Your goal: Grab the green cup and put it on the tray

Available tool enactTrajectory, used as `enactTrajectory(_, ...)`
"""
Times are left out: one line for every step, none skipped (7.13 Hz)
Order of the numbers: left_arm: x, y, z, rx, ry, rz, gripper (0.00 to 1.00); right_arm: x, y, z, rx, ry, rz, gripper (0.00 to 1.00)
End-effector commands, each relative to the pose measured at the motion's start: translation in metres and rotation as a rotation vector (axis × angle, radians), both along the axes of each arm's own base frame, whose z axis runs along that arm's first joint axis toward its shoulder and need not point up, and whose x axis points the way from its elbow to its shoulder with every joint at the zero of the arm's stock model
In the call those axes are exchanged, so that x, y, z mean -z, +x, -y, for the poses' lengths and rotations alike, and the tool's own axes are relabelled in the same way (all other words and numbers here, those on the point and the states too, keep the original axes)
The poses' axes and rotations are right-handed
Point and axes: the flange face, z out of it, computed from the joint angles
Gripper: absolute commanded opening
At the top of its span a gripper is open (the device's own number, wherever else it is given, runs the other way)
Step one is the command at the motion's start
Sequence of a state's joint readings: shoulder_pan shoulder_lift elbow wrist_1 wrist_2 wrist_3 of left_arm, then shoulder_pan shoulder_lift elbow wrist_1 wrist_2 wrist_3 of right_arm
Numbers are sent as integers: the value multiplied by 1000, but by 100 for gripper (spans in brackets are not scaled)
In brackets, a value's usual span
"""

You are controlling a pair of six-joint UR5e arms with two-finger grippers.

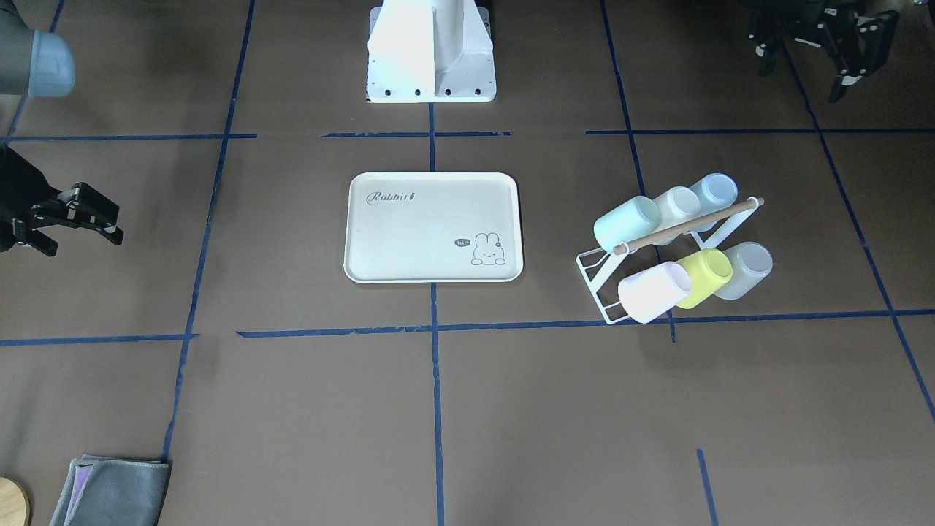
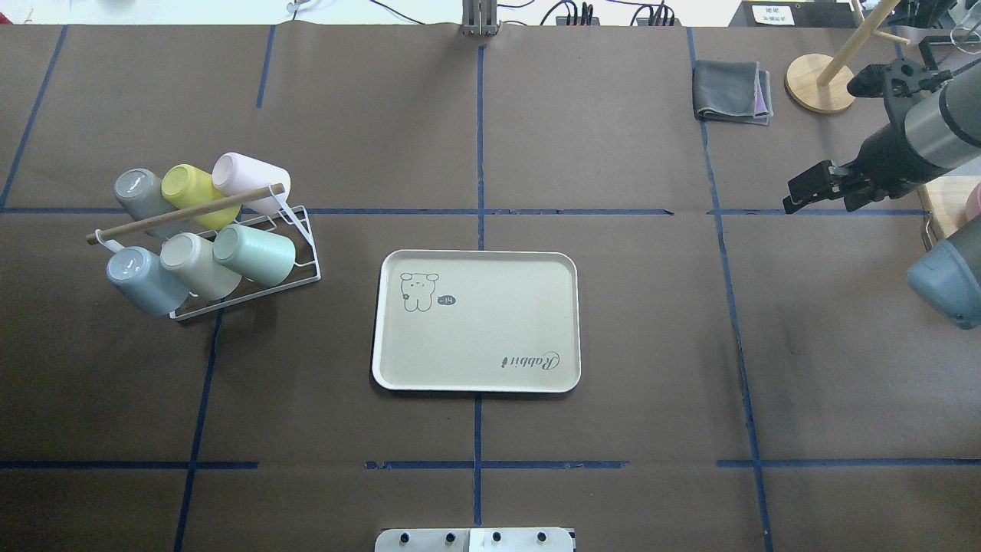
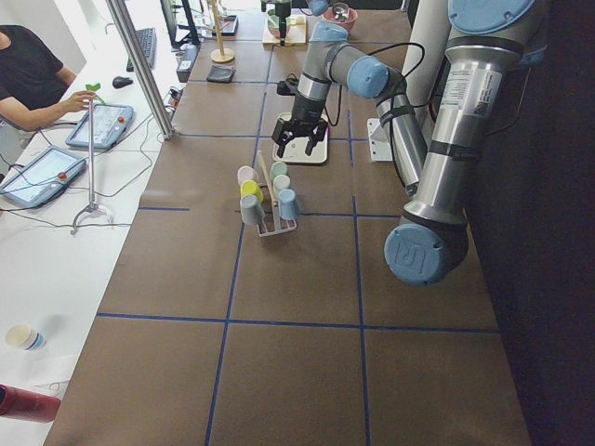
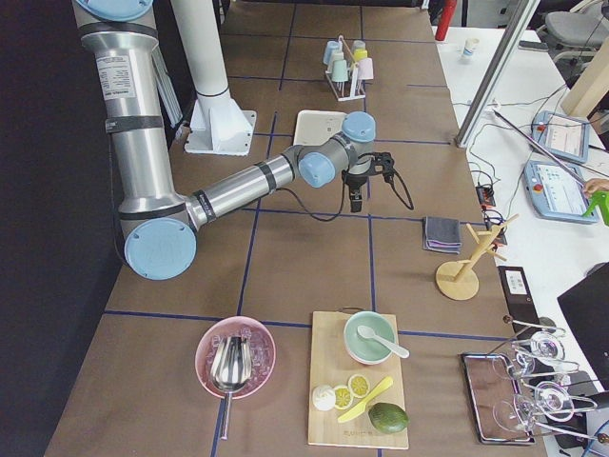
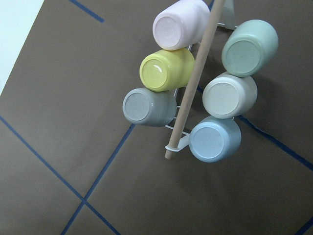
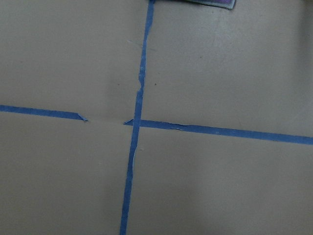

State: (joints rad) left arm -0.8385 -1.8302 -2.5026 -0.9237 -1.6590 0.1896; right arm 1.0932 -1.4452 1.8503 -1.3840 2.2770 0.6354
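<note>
The green cup (image 2: 257, 254) rests on the rack (image 2: 184, 214) near the tray (image 2: 490, 337), while the left gripper (image 3: 299, 149) and right gripper (image 1: 80, 235) hang with jaws spread, holding nothing.

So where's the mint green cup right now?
In the overhead view, the green cup sits on the white wire rack at the left, beside the cream cup, the one nearest the tray.

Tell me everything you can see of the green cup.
The green cup is a pale mint tumbler with no handle, slightly tapered, and plastic by its look. It sits tilted, bottom up, on a white wire rack. It is at the end of its row nearest the tray, next to a cream cup. Nothing grips it.
</note>
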Motion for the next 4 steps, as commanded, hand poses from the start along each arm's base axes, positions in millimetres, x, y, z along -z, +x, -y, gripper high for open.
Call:
enactTrajectory(30,74,-26,-115,227,281,100,-9,6,0,10,9,-10,100)
enactTrajectory(33,96,-38,-198,279,348,100,-12,6,1,10,6,-13,100)
enactTrajectory(34,103,-41,-293,363,437,100,-12,7,1,9,7,-15,100)
enactTrajectory(41,128,-55,-391,495,543,100,-14,6,1,9,5,-15,100)
